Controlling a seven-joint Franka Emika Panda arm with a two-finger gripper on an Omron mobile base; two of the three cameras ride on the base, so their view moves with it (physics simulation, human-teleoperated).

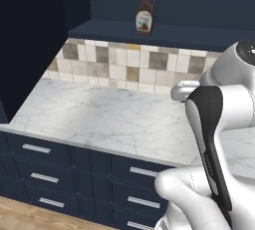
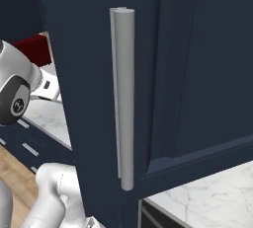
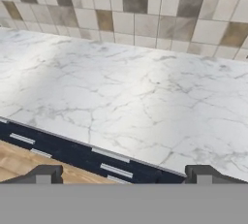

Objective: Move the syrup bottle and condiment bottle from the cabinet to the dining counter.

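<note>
Brown syrup bottle (image 1: 145, 18): stood upright on the open cabinet's (image 1: 30, 35) shelf, near its front edge.
Gripper (image 3: 123, 174): jaws spread wide, gripping nothing, above the marble worktop (image 3: 135, 102).
Cabinet door (image 2: 99, 98): swung open, silver handle (image 2: 123, 98) facing out.

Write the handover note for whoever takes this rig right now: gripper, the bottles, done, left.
Gripper: open, empty, looking over the marble worktop.
Syrup bottle: upright on the open cabinet's shelf above the tiled wall, untouched.
Cabinet door: swung open, its bar handle close to the right base camera.
Condiment bottle: not located from here.
Done: cabinet opened.
Left: fetch both bottles and carry them to the dining counter.
</note>
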